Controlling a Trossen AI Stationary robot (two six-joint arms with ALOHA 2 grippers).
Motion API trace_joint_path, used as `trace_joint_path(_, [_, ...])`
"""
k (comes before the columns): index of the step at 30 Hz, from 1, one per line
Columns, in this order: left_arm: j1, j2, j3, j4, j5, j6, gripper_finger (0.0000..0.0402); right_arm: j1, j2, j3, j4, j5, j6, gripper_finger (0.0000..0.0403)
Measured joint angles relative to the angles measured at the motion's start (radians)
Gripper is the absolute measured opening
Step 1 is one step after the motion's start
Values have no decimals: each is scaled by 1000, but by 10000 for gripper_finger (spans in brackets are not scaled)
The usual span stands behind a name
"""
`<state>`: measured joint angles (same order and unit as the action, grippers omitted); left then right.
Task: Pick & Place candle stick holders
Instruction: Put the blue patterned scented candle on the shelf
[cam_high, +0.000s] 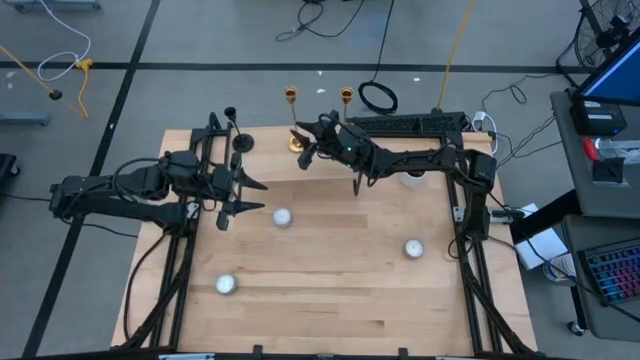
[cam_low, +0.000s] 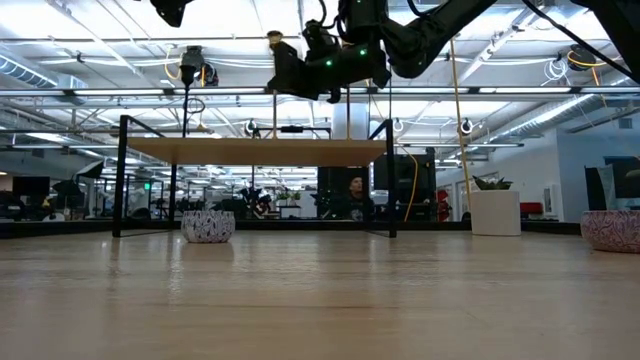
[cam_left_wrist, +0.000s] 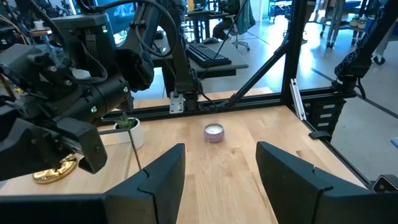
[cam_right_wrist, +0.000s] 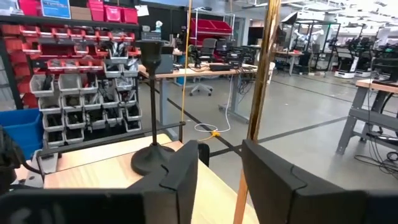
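One gold holder (cam_high: 293, 120) stands on its round base (cam_left_wrist: 56, 171) at the table's far edge. Its stem (cam_right_wrist: 264, 68) rises right beside one finger of my right gripper (cam_right_wrist: 221, 152), which is open and raised at stem height (cam_high: 305, 145). A second gold holder (cam_high: 346, 95) shows only its top cup behind my right arm. The black holder (cam_high: 238, 135) stands on its round base farther left and also shows in the right wrist view (cam_right_wrist: 152, 112). My left gripper (cam_high: 255, 196) is open and empty over the table's left half. My right gripper comes level from the table's right at the gold holder's stem (cam_right_wrist: 239, 202). The stem shows along the inner edge of one finger (cam_right_wrist: 273, 180), which hides part of it. I cannot tell whether the finger touches it. The holder stands upright on the table.
Three small white candles lie on the table (cam_high: 282, 217) (cam_high: 413, 248) (cam_high: 226, 284). A white pot with a plant stands under my right arm. Black frame posts run along the table's left and right sides. The table's near half is mostly bare wood (cam_high: 330, 300).
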<state>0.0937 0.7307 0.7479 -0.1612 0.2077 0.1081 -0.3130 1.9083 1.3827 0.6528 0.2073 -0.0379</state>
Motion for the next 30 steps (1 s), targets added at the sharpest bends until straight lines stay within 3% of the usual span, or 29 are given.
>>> trace_joint_path(6, [0, 2, 0, -2, -35, 1, 205, 0, 0, 0, -4, 0, 0, 136])
trace_joint_path(13, [0, 3, 0, -27, -112, -4, 205, 0, 0, 0, -30, 0, 0, 116])
trace_joint_path(24, [0, 2, 0, -79, -113, -24, 205, 64, -5, 0, -67, 6, -87, 118])
trace_joint_path(30, [-10, 2, 0, -203, -114, -84, 205, 117, -7, 0, -148, 154, -125, 130])
